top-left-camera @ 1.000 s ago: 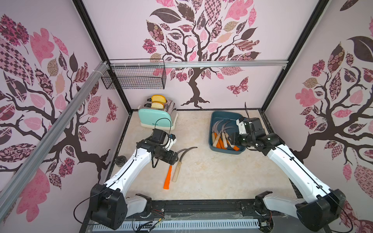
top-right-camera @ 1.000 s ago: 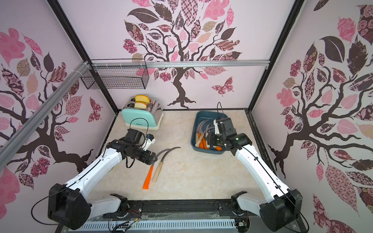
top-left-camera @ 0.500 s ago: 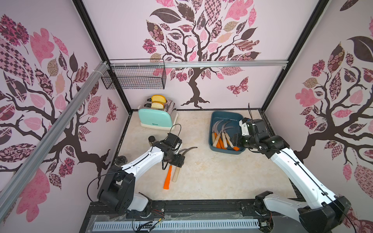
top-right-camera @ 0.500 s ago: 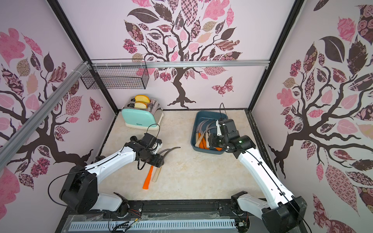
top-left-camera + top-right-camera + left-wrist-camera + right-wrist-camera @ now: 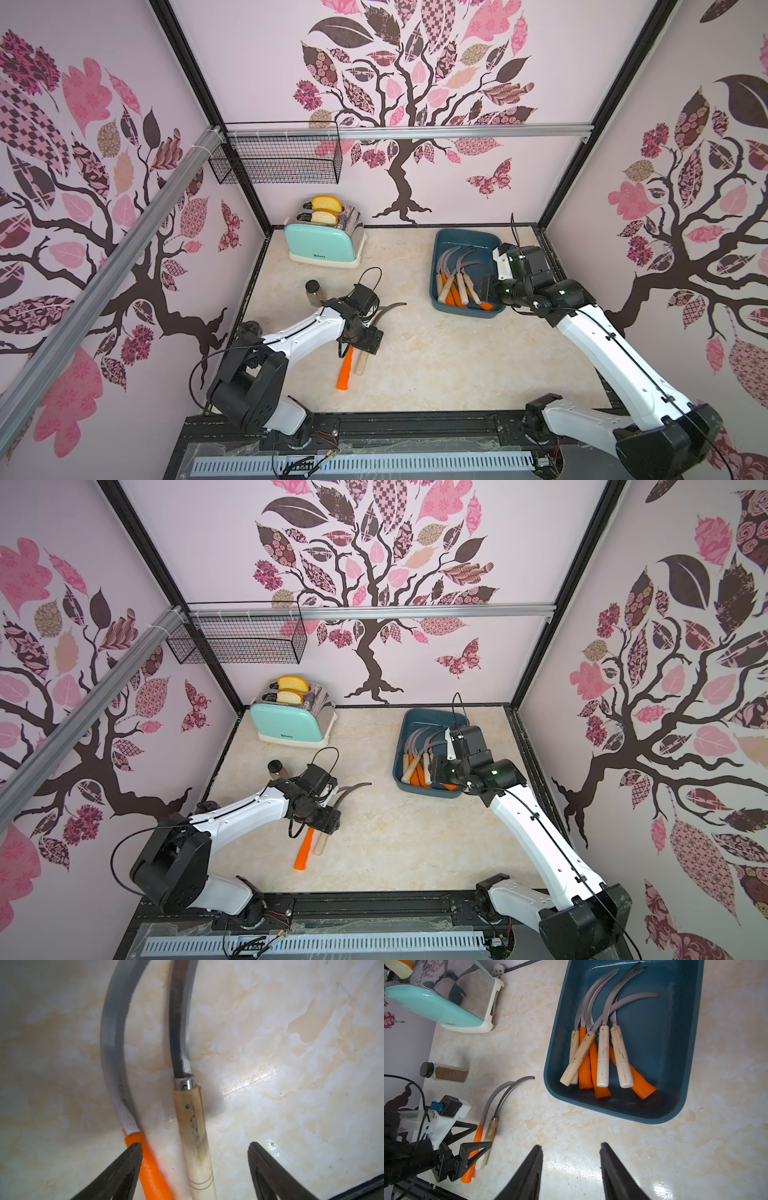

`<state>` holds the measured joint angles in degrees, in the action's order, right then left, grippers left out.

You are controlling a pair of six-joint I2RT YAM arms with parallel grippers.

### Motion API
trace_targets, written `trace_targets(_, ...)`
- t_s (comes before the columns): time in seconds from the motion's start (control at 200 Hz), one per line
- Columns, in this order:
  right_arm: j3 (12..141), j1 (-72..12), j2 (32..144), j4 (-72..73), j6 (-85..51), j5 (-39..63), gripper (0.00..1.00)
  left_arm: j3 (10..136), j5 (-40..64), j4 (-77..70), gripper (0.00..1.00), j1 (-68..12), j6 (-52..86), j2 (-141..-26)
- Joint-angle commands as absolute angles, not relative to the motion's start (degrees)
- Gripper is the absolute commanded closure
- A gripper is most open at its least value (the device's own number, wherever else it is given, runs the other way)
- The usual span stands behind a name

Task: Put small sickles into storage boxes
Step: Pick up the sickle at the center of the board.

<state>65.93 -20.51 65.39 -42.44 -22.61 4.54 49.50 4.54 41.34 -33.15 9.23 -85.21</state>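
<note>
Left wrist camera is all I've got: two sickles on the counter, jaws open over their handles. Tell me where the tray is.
Observer: The blue tray sits on the robot's right, close to the back wall, well apart from the two loose sickles.
Operator: Give me its contents.
Observer: Seven sickles lie in it: four pale wooden handles, three orange, blades pointing toward the back wall.
Operator: Report the right gripper.
Observer: The right gripper hangs open and empty near the tray's front edge.
</note>
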Motion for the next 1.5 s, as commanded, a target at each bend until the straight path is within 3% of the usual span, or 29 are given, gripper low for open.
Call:
trace_targets(0.0, 65.5, -20.7, 64.6, -43.5, -23.1, 4.1, 0.51, 50.1, 3.9, 40.1, 0.16, -34.1, 9.6, -86.6)
trace_targets(0.96, 62.5, -20.7, 62.1, -43.6, -22.8, 4.3, 0.51, 49.5, 4.6, 38.6, 0.26, -35.2, 10.2, -90.7)
trace_targets(1.496, 63.4, -20.6, 61.1, -44.7, -22.4, 3.9, 0.51, 50.1, 4.3, 38.8, 0.45, -35.5, 10.5, -93.4)
